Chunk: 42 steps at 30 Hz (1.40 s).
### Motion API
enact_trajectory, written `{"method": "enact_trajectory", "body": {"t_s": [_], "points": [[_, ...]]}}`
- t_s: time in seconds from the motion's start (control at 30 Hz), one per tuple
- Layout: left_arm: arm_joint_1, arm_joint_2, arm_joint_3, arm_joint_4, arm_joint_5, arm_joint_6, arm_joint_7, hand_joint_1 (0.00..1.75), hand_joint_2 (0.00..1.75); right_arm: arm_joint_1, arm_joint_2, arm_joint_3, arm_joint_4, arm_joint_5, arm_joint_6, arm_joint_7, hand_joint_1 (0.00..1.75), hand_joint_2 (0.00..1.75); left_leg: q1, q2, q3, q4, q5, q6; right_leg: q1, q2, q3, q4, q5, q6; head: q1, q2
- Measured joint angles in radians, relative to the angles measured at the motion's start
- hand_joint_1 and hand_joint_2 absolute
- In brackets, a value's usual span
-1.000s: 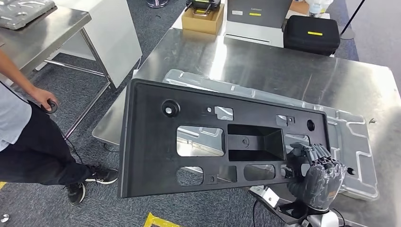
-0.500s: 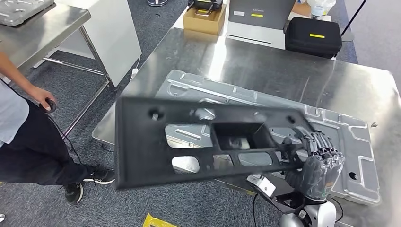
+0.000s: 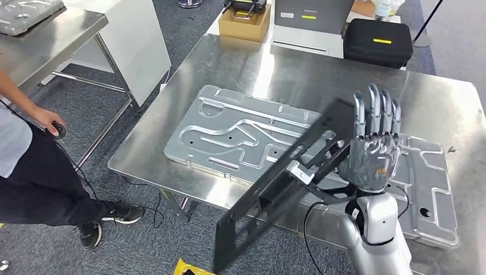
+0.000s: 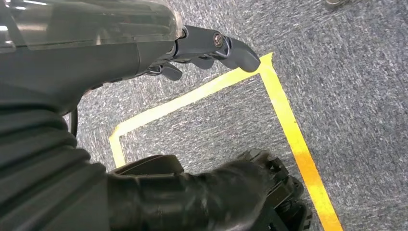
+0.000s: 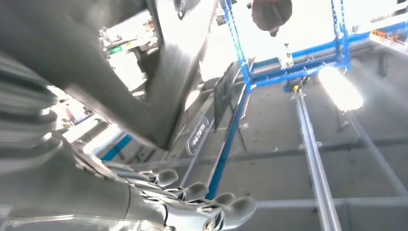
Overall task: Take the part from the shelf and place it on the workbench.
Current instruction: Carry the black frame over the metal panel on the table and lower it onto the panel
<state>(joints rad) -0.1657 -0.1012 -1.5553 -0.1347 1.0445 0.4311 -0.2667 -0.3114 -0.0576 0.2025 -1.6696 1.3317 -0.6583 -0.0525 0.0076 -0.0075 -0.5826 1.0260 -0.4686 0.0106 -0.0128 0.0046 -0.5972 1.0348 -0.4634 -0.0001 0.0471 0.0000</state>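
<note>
Your right hand (image 3: 375, 143) is standing open, fingers straight up, gripping with thumb and palm. In its grip, the black plastic cut-out panel (image 3: 275, 195) is tilting steeply off the steel bench (image 3: 298, 69) edge — placement is looking unfinished. Your left hand (image 4: 202, 48) is hanging empty, loosely curled.

The workbench (image 3: 321, 74) is brushed, reflective steel, the plate (image 3: 229, 134) on it dull stamped metal, the part (image 3: 275, 192) matt black plastic, the floor (image 3: 149, 74) rough grey carpet, the box (image 3: 246, 23) cardboard.
</note>
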Motion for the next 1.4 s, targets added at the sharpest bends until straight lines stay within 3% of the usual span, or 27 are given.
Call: {"method": "enact_trajectory", "body": {"t_s": [0.03, 0.07, 0.13, 0.17, 0.2, 0.23, 0.27, 0.33, 0.37, 0.4, 0.53, 0.6, 0.67, 0.7, 0.73, 0.77, 0.83, 0.9, 1.03, 1.1, 1.17, 1.2, 1.23, 1.27, 1.33, 1.4], "points": [[-0.002, 0.000, 0.000, 0.000, -0.005, 0.000, 0.003, 0.00, 0.00, -0.020, -0.005, 0.008, 0.013, 0.000, 0.009, 0.010, 1.72, 1.75, 0.001, 0.001, -0.009, 0.021, -0.014, -0.005, -0.002, -0.001, 0.001, -0.003, 0.001, -0.007, 0.000, 0.000], [-0.004, 0.000, 0.000, 0.000, -0.009, -0.001, 0.006, 0.00, 0.00, -0.042, -0.009, 0.015, 0.028, -0.003, 0.018, 0.018, 1.75, 1.75, 0.002, 0.001, -0.029, 0.063, -0.038, -0.009, -0.004, -0.002, 0.003, -0.005, 0.003, -0.013, 0.000, 0.000], [-0.005, 0.000, 0.000, 0.000, -0.019, -0.003, 0.010, 0.00, 0.00, -0.083, -0.011, 0.027, 0.058, -0.009, 0.034, 0.031, 1.75, 1.75, 0.003, 0.002, -0.095, 0.201, -0.098, -0.013, -0.001, -0.004, 0.003, -0.006, 0.002, -0.020, 0.000, 0.000], [-0.004, 0.000, 0.000, 0.000, -0.022, -0.005, 0.012, 0.00, 0.00, -0.098, -0.012, 0.031, 0.072, -0.011, 0.040, 0.034, 1.75, 1.75, 0.003, 0.002, -0.127, 0.263, -0.118, -0.014, 0.001, -0.004, 0.004, -0.006, 0.002, -0.021, 0.000, 0.000], [-0.004, 0.000, 0.000, 0.000, -0.026, -0.006, 0.013, 0.00, 0.00, -0.110, -0.012, 0.036, 0.084, -0.012, 0.044, 0.036, 1.75, 1.75, 0.003, 0.002, -0.146, 0.296, -0.119, -0.014, 0.003, -0.004, 0.004, -0.006, 0.001, -0.022, 0.000, 0.000], [-0.004, 0.000, 0.000, 0.000, -0.028, -0.006, 0.014, 0.00, 0.00, -0.120, -0.012, 0.040, 0.094, -0.013, 0.046, 0.037, 1.75, 1.75, 0.003, 0.002, -0.145, 0.286, -0.098, -0.011, 0.005, -0.004, 0.006, -0.005, 0.001, -0.023, 0.000, 0.000], [-0.004, 0.000, 0.000, 0.000, -0.029, -0.007, 0.014, 0.00, 0.00, -0.128, -0.012, 0.045, 0.103, -0.013, 0.047, 0.037, 1.75, 1.75, 0.002, 0.002, -0.124, 0.235, -0.062, -0.007, 0.007, -0.004, 0.008, -0.005, 0.000, -0.023, 0.000, 0.000], [-0.006, 0.000, 0.000, 0.000, -0.030, -0.007, 0.015, 0.00, 0.00, -0.142, -0.012, 0.052, 0.114, -0.015, 0.048, 0.037, 1.75, 1.75, -0.001, 0.002, -0.057, 0.088, 0.006, 0.008, 0.011, -0.003, 0.012, -0.004, -0.003, -0.021, 0.000, 0.000], [-0.007, 0.000, 0.000, 0.000, -0.030, -0.006, 0.015, 0.00, 0.00, -0.147, -0.013, 0.054, 0.119, -0.015, 0.048, 0.038, 1.75, 1.75, -0.004, 0.002, -0.034, 0.037, 0.022, 0.013, 0.013, -0.003, 0.011, -0.003, -0.004, -0.019, 0.000, 0.000], [-0.007, 0.000, 0.000, 0.000, -0.030, -0.007, 0.015, 0.00, 0.00, -0.151, -0.013, 0.055, 0.124, -0.016, 0.048, 0.039, 1.75, 1.75, -0.006, 0.002, -0.022, 0.010, 0.026, 0.017, 0.014, -0.003, 0.010, -0.003, -0.005, -0.015, 0.000, 0.000], [-0.008, -0.002, 0.000, 0.000, -0.031, -0.006, 0.015, 0.00, 0.00, -0.172, -0.018, 0.063, 0.142, -0.024, 0.067, 0.042, 1.75, 1.75, -0.002, 0.003, -0.015, -0.014, 0.032, 0.028, 0.012, -0.004, 0.001, 0.011, -0.017, 0.006, 0.001, 0.000], [-0.011, -0.003, 0.000, 0.000, -0.034, -0.005, 0.015, 0.00, 0.00, -0.198, -0.023, 0.070, 0.160, -0.032, 0.094, 0.050, 1.75, 1.75, 0.002, 0.005, -0.012, -0.021, 0.036, 0.034, 0.008, -0.004, -0.040, 0.098, -0.068, 0.016, 0.002, 0.000], [-0.012, -0.003, 0.000, 0.000, -0.040, -0.004, 0.018, 0.00, 0.00, -0.228, -0.026, 0.080, 0.188, -0.040, 0.122, 0.064, 1.75, 1.75, 0.003, 0.007, -0.013, -0.021, 0.036, 0.036, 0.002, -0.004, -0.105, 0.232, -0.124, 0.026, 0.002, 0.000], [-0.012, -0.004, 0.000, 0.000, -0.045, -0.004, 0.021, 0.00, 0.00, -0.243, -0.027, 0.084, 0.206, -0.043, 0.137, 0.072, 1.75, 1.75, 0.003, 0.007, -0.013, -0.020, 0.035, 0.036, -0.001, -0.004, -0.126, 0.272, -0.130, 0.029, 0.002, 0.000], [-0.012, -0.004, 0.000, 0.000, -0.049, -0.004, 0.023, 0.00, 0.00, -0.259, -0.027, 0.088, 0.223, -0.046, 0.151, 0.078, 1.75, 1.75, 0.004, 0.007, -0.012, -0.018, 0.034, 0.035, -0.005, -0.004, -0.129, 0.273, -0.115, 0.032, 0.002, 0.000], [-0.013, -0.004, 0.000, 0.000, -0.052, -0.004, 0.025, 0.00, 0.00, -0.276, -0.027, 0.093, 0.241, -0.049, 0.165, 0.084, 1.75, 1.75, 0.005, 0.006, -0.012, -0.015, 0.032, 0.033, -0.008, -0.005, -0.113, 0.234, -0.082, 0.034, 0.002, 0.000], [-0.014, -0.005, 0.000, 0.000, -0.055, -0.004, 0.027, 0.00, 0.00, -0.313, -0.027, 0.103, 0.276, -0.053, 0.190, 0.095, 1.75, 1.75, 0.005, 0.003, -0.013, -0.005, 0.025, 0.025, -0.012, -0.005, -0.050, 0.098, -0.015, 0.036, 0.002, 0.000], [-0.016, -0.006, 0.000, 0.000, -0.059, -0.004, 0.029, 0.00, 0.00, -0.345, -0.027, 0.114, 0.314, -0.054, 0.210, 0.110, 1.75, 1.75, 0.003, 0.002, -0.017, 0.002, 0.021, 0.014, -0.008, -0.003, -0.014, 0.018, 0.005, 0.029, 0.001, 0.000], [-0.018, -0.007, 0.000, 0.000, -0.075, -0.005, 0.040, 0.00, 0.00, -0.397, -0.027, 0.134, 0.397, -0.044, 0.242, 0.155, 1.75, 1.75, 0.004, 0.001, -0.027, 0.017, 0.010, -0.006, -0.007, -0.002, -0.012, 0.006, 0.005, 0.002, 0.001, 0.000], [-0.020, -0.007, 0.000, 0.000, -0.082, -0.005, 0.045, 0.00, 0.00, -0.431, -0.026, 0.140, 0.438, -0.040, 0.254, 0.180, 1.75, 1.75, 0.006, 0.002, -0.065, 0.100, -0.038, -0.014, -0.009, -0.003, -0.011, 0.003, 0.007, -0.011, 0.000, 0.000], [-0.021, -0.007, 0.000, 0.000, -0.084, -0.004, 0.046, 0.00, 0.00, -0.464, -0.026, 0.145, 0.479, -0.040, 0.262, 0.202, 1.75, 1.75, 0.006, 0.002, -0.131, 0.236, -0.095, -0.017, -0.006, -0.003, -0.011, 0.003, 0.007, -0.015, 0.000, 0.000], [-0.021, -0.007, 0.000, 0.000, -0.084, -0.004, 0.047, 0.00, 0.00, -0.477, -0.026, 0.146, 0.497, -0.042, 0.264, 0.211, 1.75, 1.75, 0.006, 0.002, -0.157, 0.286, -0.107, -0.018, -0.004, -0.003, -0.011, 0.004, 0.007, -0.016, 0.000, 0.000], [-0.021, -0.007, 0.000, 0.000, -0.084, -0.003, 0.048, 0.00, 0.00, -0.487, -0.027, 0.146, 0.512, -0.046, 0.267, 0.220, 1.75, 1.75, 0.006, 0.002, -0.166, 0.298, -0.099, -0.016, -0.002, -0.003, -0.010, 0.004, 0.006, -0.017, 0.000, 0.000], [-0.021, -0.007, 0.000, 0.000, -0.084, -0.003, 0.049, 0.00, 0.00, -0.495, -0.028, 0.146, 0.523, -0.051, 0.270, 0.228, 1.75, 1.75, 0.006, 0.002, -0.155, 0.269, -0.072, -0.013, -0.001, -0.003, -0.009, 0.004, 0.005, -0.017, 0.000, 0.000], [-0.021, -0.007, 0.000, 0.000, -0.084, -0.001, 0.052, 0.00, 0.00, -0.513, -0.033, 0.142, 0.540, -0.064, 0.277, 0.245, 1.75, 1.75, 0.004, 0.002, -0.096, 0.136, 0.000, -0.002, 0.001, -0.001, -0.005, 0.005, 0.003, -0.015, 0.000, 0.000], [-0.022, -0.006, 0.000, 0.000, -0.084, 0.002, 0.053, 0.00, 0.00, -0.534, -0.045, 0.131, 0.558, -0.084, 0.282, 0.261, 1.75, 1.75, -0.001, 0.001, -0.049, 0.033, 0.033, 0.007, 0.004, 0.000, -0.007, 0.006, 0.001, -0.008, 0.000, 0.000]]}}
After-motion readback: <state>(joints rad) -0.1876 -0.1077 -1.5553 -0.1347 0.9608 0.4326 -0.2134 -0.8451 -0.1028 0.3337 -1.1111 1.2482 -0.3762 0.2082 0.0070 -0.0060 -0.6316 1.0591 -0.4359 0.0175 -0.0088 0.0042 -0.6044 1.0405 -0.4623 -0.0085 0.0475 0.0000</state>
